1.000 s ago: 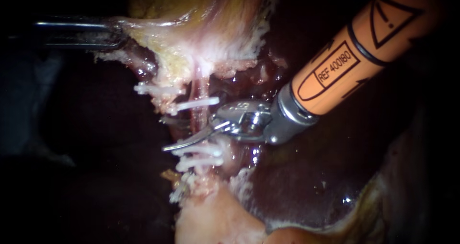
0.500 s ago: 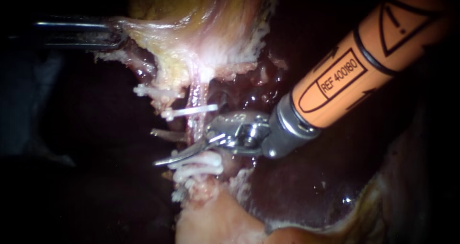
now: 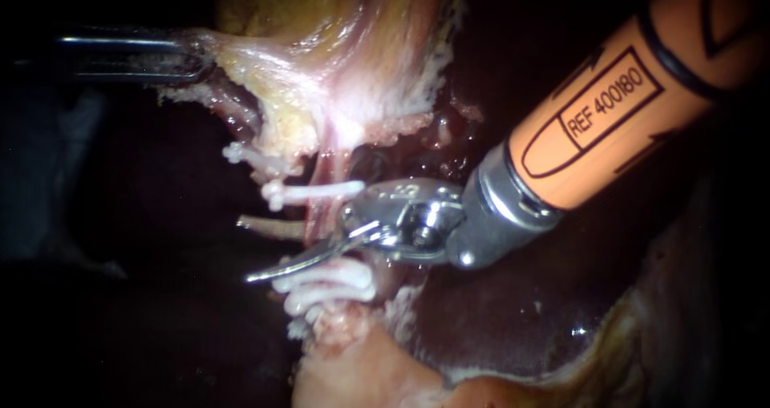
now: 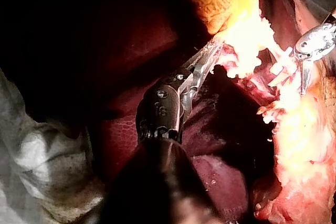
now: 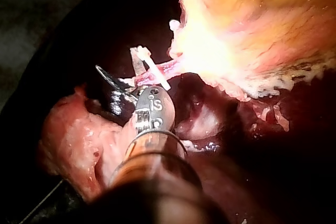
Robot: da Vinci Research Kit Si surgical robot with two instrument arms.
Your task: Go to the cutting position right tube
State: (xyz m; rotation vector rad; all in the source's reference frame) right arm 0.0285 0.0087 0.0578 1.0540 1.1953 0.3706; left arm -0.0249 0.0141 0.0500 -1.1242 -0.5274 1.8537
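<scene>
Straddling the right tube [image 3: 325, 216], the blades of my right instrument [image 3: 258, 252] stand open. One blade lies across the front of the tube and the other shows past it on the far side. Nothing is gripped, and I cannot tell whether either edge touches the tube.

The tube runs down from the gallbladder [image 3: 337, 47] as a thin pink strand. The blades sit on its bare stretch, between the upper clip [image 3: 317, 190] and the lower clips [image 3: 333, 280].

My left instrument [image 3: 191, 54] has its jaws closed on the gallbladder's edge and draws it aside, which seems to hold the strand taut.

The tube looks soft, wet and slight, so it will likely roll or slide along a blade rather than resist. I judge the place to take it is mid-gap, seated well back in the blades, not at their tips. It should stay clear of the stiff white clips, which could be knocked loose.

The dark liver [image 3: 497, 312] lies behind and below.
</scene>
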